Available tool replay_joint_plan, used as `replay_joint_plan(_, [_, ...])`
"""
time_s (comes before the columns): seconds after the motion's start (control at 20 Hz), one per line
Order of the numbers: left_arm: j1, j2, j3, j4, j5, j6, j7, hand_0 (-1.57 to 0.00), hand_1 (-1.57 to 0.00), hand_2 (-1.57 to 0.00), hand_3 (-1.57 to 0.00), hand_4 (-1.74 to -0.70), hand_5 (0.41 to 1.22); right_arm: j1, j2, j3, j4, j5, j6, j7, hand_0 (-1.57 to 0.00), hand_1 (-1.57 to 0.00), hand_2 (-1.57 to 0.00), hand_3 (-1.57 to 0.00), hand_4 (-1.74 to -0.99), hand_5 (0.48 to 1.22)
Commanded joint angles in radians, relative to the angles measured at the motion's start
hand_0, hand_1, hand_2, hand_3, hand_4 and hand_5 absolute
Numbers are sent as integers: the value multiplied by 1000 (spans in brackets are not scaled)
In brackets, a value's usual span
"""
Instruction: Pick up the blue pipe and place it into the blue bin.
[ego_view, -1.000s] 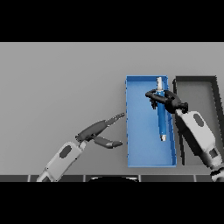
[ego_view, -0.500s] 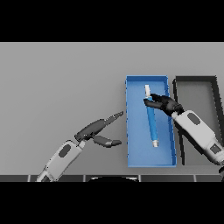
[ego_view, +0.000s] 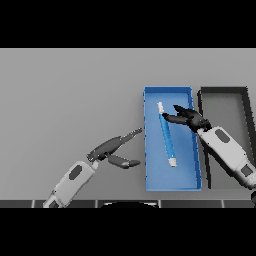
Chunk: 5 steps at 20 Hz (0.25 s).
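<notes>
The blue pipe (ego_view: 166, 134) with white ends lies loose on the floor of the blue bin (ego_view: 150, 175), slanting from upper left to lower right. My right hand (ego_view: 186, 119) hovers over the bin's right half, just right of the pipe's upper part, fingers spread and holding nothing. Left of the bin, over the table, my left hand (ego_view: 112, 151) stays open with fingers pointing toward the bin's left wall.
A black bin (ego_view: 223, 91) stands directly right of the blue bin, their walls nearly touching. Grey table stretches to the left and behind both bins.
The right hand let go of the pipe and stayed about where it was. The pipe dropped flat into the blue bin and shifted left. The left hand barely moved.
</notes>
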Motion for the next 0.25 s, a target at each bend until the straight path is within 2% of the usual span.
replay_joint_plan(0.0, [-7, 1, 2, 8, 0, -3, -1, 1, 1, 1, 1, -920, 464, -6, -4, -4, 16, 5, 15, -15, -9, -8, -7, -6, -1129, 672])
replay_joint_plan(0.2, [0, 19, 12, -16, 17, -11, 2, 1, 1, 1, 1, -920, 468, 0, 7, -5, 22, -4, 32, -28, -9, -8, -7, -6, -1129, 677])
